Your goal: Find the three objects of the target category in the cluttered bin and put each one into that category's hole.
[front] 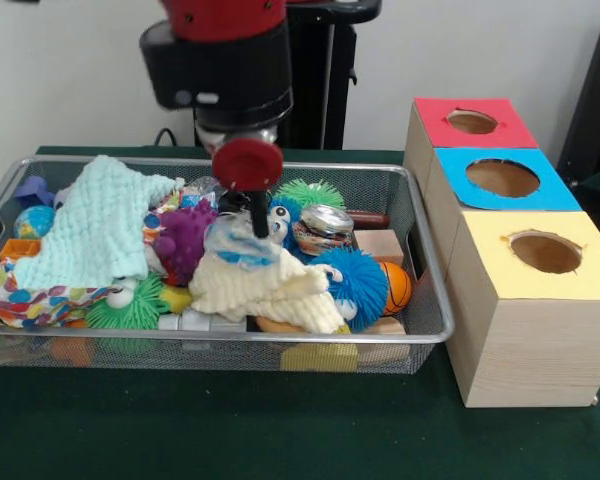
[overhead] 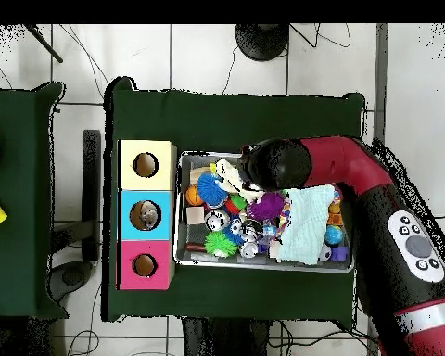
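The wire mesh bin is full of toys and cloths; it also shows in the overhead view. My gripper reaches down into the bin's middle. It is shut on a small clear wrinkled bottle with a blue label, which sits just above a cream cloth. A second clear glinting piece lies behind, left of the gripper. In the overhead view the arm's head covers the gripper and the bottle. Something pale lies inside the blue box's hole.
Three wooden boxes stand right of the bin, with a red top, a blue top and a yellow top, each with a round hole. A silver can, fuzzy spiky balls and a mint cloth fill the bin.
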`<act>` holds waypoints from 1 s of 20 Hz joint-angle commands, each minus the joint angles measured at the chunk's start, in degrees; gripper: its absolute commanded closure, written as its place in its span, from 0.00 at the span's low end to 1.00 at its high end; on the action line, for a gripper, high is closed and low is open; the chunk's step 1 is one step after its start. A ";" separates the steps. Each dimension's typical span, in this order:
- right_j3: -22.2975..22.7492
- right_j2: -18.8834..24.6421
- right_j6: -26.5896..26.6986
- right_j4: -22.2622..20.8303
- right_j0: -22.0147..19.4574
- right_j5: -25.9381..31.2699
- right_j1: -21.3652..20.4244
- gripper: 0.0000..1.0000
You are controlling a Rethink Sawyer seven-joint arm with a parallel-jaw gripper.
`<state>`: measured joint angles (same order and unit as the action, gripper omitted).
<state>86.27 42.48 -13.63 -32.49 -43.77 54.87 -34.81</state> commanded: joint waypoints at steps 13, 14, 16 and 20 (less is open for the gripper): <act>24.57 -11.12 -35.38 10.55 13.84 -22.32 -13.12 1.00; 24.64 -11.45 -36.11 11.36 14.62 -23.18 -12.90 1.00; 25.15 -11.97 -37.18 12.82 15.70 -24.61 -13.03 1.00; 25.19 -14.30 -38.91 14.10 19.40 -23.44 -14.68 1.00</act>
<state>106.29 33.81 -32.54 -21.00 -26.79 31.48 -48.42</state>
